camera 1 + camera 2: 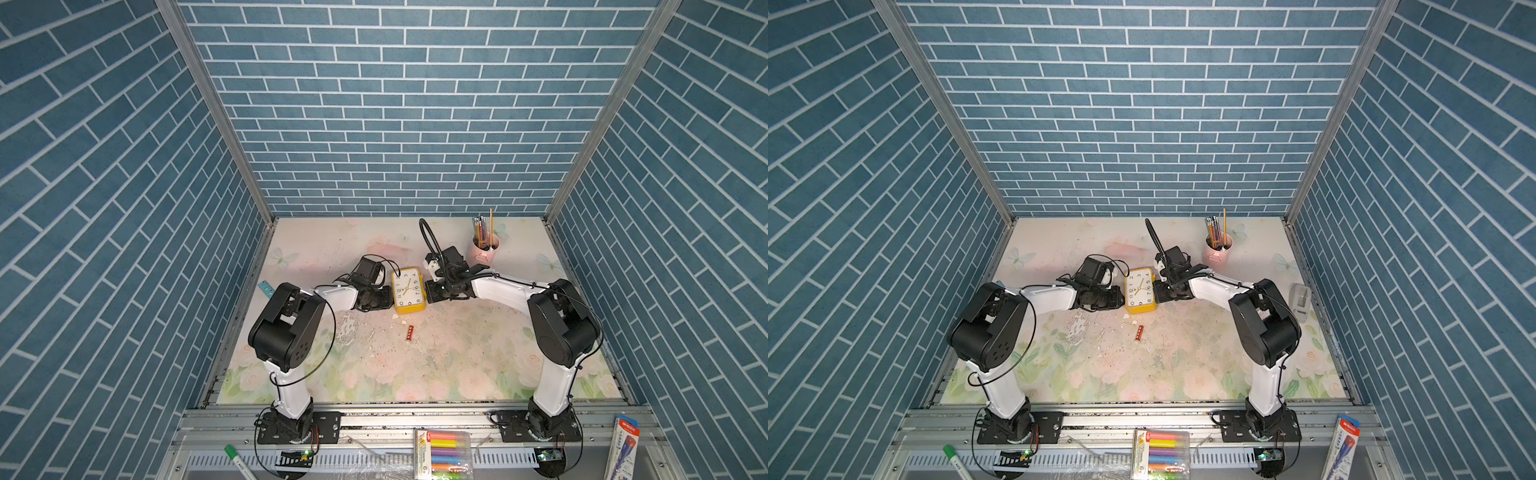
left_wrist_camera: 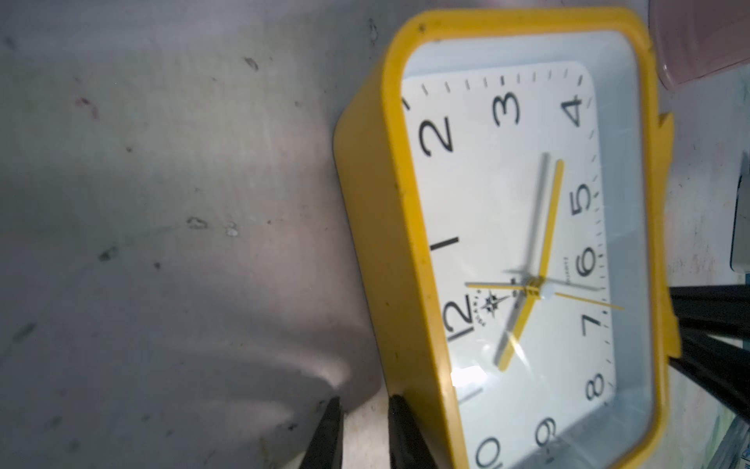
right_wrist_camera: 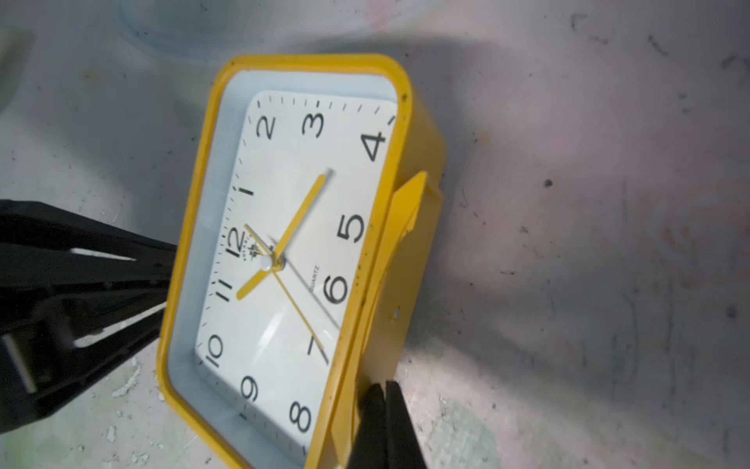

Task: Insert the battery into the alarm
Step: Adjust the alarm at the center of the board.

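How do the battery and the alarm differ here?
The alarm is large, yellow, dial up; the battery is a small red cylinder on its side. The alarm sits between the left pincer and right pincer; the battery lies alone, untouched. Both rest on the mat.

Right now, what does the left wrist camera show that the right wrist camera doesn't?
Only the left wrist view shows a blurred edge of the pink cup beyond the alarm, and the alarm's yellow side next to the 12. The right wrist view shows more of the opposite side, next to the 6, with a yellow flap standing out from it. Both show the white dial, the left tool at the 12 side and the right tool at the 6 side. Neither shows the battery, which appears only in the top views.
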You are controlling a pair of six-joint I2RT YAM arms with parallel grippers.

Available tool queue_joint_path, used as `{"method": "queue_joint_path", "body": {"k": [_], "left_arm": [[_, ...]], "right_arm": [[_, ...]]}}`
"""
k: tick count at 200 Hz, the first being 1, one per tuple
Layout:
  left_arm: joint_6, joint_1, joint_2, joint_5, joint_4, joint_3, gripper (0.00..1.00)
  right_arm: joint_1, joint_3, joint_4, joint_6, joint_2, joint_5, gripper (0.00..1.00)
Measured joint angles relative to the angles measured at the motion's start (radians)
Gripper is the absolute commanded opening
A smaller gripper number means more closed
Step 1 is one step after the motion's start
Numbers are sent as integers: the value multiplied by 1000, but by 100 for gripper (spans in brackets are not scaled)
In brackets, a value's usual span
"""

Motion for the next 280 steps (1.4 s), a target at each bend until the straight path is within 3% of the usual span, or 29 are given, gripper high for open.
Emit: {"method": "queue_joint_path", "body": {"k": [158,280], "left_arm": [[-28,-4,15,5,33,2,23],[-24,-9,40,25,-49,61,18]], "right_arm": [[2,76,-93,-26,-29,-32,0],[35,176,-111,-45,-23,-87,0]]}}
